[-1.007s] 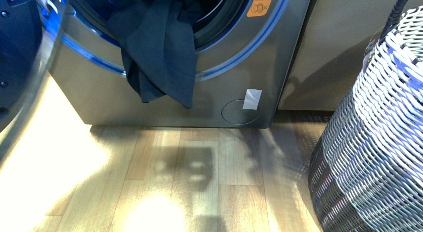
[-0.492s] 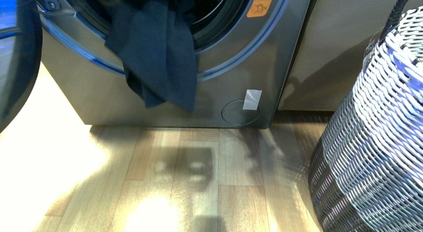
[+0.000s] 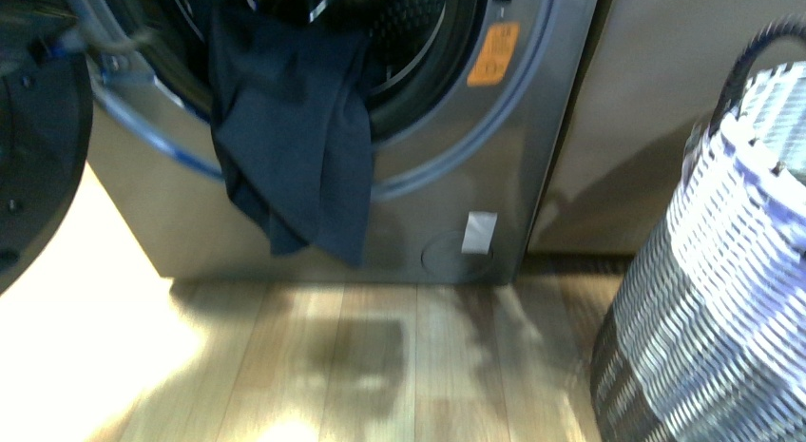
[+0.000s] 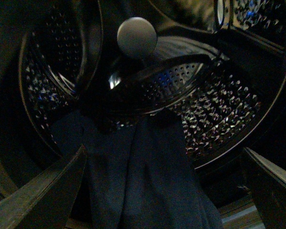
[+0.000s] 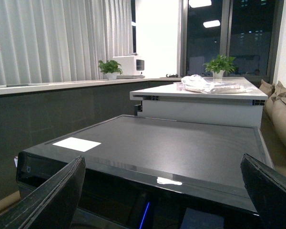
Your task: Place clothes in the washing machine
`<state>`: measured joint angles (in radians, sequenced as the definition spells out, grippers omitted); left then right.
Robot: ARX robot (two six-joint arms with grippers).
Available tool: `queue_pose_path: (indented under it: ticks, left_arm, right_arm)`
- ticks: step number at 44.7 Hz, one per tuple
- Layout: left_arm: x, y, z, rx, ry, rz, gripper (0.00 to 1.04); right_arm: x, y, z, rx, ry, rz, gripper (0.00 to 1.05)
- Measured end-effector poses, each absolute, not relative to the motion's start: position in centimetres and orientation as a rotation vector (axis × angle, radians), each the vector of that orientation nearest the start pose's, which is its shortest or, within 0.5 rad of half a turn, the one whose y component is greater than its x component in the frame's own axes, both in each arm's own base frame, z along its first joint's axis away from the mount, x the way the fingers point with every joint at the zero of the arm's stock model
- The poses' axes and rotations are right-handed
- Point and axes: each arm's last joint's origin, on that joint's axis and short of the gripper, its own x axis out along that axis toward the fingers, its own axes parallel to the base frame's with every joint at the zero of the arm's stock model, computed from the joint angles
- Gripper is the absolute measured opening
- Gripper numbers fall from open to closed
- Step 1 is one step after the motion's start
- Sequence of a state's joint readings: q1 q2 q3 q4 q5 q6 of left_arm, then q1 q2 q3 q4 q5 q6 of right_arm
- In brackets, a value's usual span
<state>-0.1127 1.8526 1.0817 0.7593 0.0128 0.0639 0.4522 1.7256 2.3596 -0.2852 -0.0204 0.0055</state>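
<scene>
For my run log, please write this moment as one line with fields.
clothes: half in drum, rest hanging over rim | washing machine: door open | left hand: open, at drum mouth | right hand: open, holding nothing

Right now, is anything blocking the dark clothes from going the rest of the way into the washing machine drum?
Nothing visible blocks them. The door is swung open to the left, and the clothes hang over the lower rim of the washing machine opening. In the left wrist view, the drum behind them looks free.
</scene>
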Motion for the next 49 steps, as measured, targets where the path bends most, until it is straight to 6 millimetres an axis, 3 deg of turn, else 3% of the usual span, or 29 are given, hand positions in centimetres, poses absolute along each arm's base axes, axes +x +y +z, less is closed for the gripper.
queue_pose_path:
  ticks: [14, 17, 28, 33, 40, 42, 44, 46, 49]
  left_arm:
    - [34.3, -2.9, 27.4, 0.049, -0.08, -0.174, 0.98]
    - [32.2, -2.8, 28.4, 0.043, -0.094, -0.193, 0.98]
    - [26.4, -2.7, 29.9, 0.035, -0.126, -0.221, 0.98]
    - [23.0, -2.2, 28.9, 0.016, -0.016, -0.029, 0.79]
    - [20.1, -1.5, 26.2, 0.011, -0.016, -0.002, 0.53]
    - [19.6, -1.3, 25.5, 0.009, -0.013, -0.001, 0.45]
    - [19.2, -1.2, 24.4, 0.009, 0.001, -0.001, 0.36]
    - [18.5, -0.7, 23.3, 0.007, 0.017, -0.024, 0.26]
    - [17.6, -0.1, 22.3, 0.003, 0.011, -0.001, 0.1]
  right_arm:
    - [28.2, 13.7, 59.1, 0.081, -0.343, 0.469, 0.97]
    - [28.2, 13.7, 59.1, 0.081, -0.343, 0.469, 0.97]
    - [28.2, 13.7, 59.1, 0.081, -0.343, 0.469, 0.97]
    - [28.2, 13.7, 59.1, 0.081, -0.343, 0.469, 0.97]
    - [28.1, 13.7, 59.1, 0.081, -0.344, 0.468, 0.97]
    - [27.7, 13.5, 58.8, 0.081, -0.278, 0.381, 0.93]
    - [26.9, 12.3, 56.7, 0.053, -0.13, 0.168, 0.83]
    - [25.9, 10.9, 55.1, 0.048, -0.112, 0.074, 0.74]
    - [22.9, 7.8, 51.1, 0.054, -0.141, 0.013, 0.56]
